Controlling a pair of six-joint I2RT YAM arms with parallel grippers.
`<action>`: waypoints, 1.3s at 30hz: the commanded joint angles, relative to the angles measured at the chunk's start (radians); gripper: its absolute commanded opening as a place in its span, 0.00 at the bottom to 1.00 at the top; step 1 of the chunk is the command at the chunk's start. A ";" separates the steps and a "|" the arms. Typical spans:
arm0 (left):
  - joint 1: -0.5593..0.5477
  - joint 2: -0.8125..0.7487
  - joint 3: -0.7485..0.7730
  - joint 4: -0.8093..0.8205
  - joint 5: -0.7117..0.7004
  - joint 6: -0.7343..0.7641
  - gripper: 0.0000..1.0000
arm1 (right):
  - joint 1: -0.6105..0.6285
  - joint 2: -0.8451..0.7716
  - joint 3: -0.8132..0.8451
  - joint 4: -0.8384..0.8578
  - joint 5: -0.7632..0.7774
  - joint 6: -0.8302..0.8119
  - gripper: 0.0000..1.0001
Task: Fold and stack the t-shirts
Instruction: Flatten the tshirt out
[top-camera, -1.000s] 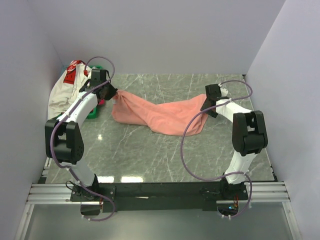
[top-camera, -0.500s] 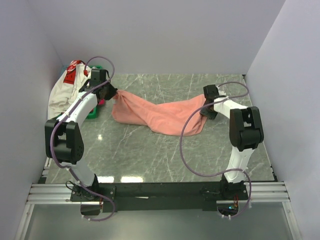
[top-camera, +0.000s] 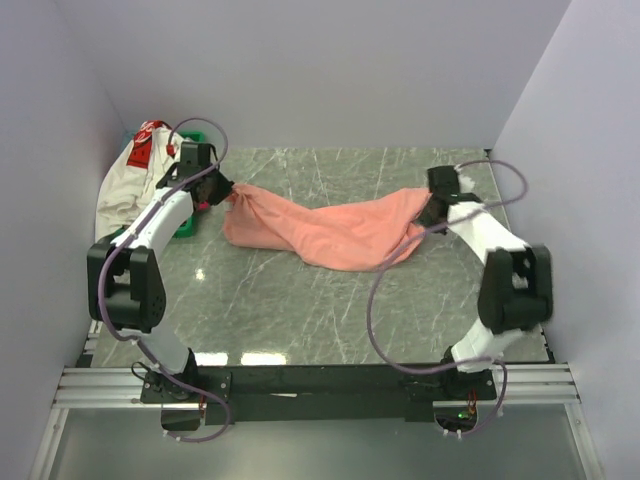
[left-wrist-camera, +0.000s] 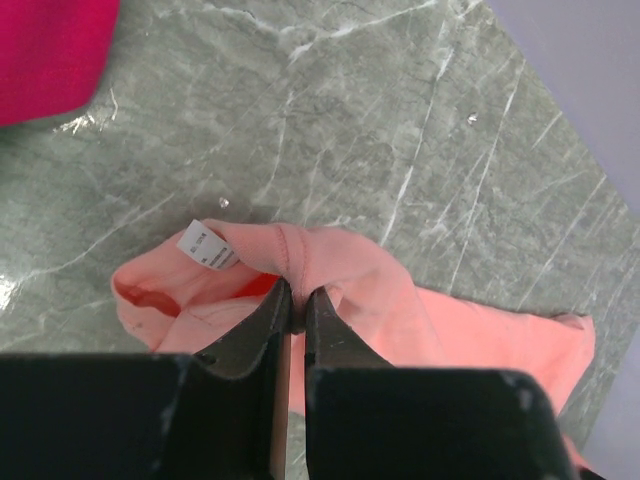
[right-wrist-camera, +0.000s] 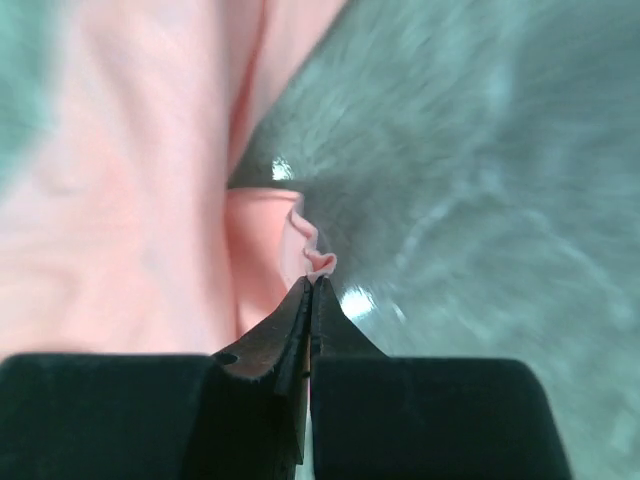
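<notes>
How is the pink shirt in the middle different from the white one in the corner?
The salmon-pink shirt is plain; the white shirt has a red patch. The salmon-pink shirt stretches across the table's middle; the white shirt lies bunched at the far left. The left gripper and right gripper pinch the salmon-pink shirt's ends; nothing holds the white shirt. Both are unfolded.

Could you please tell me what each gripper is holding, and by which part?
Both hold the salmon-pink t-shirt: the left gripper pinches a fold beside the neck label, and the right gripper pinches a puckered edge at the opposite end.
</notes>
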 joint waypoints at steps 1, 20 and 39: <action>0.004 -0.105 -0.019 0.014 0.011 0.010 0.01 | -0.061 -0.279 -0.017 -0.021 -0.010 -0.012 0.00; 0.035 0.246 0.466 0.001 0.130 0.127 0.50 | -0.195 -0.176 0.289 -0.050 -0.092 0.002 0.00; 0.012 0.066 -0.054 0.104 0.081 0.076 0.44 | -0.218 -0.059 0.386 -0.024 -0.155 -0.002 0.00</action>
